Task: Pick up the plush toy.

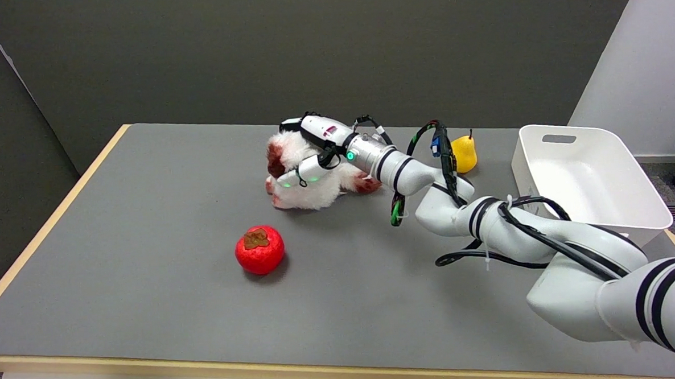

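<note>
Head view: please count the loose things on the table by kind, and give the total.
Plush toy, white and red, with the right hand on it: 1
Fruit: 2, a red persimmon and a yellow pear
White bin: 1
Total: 4

white plush toy [308, 176] with dark red patches; red persimmon [260, 250] with brown cap; yellow pear [464, 154]; white bin [587, 178]; grey table [147, 266] with tan edge; white arm [545, 243] with black bands.

I see the plush toy [308, 179] at the table's [148, 300] middle, my right hand [313, 150] upon it. The persimmon [260, 250] lies before it, the pear [464, 153] and bin [587, 178] to its right.
</note>
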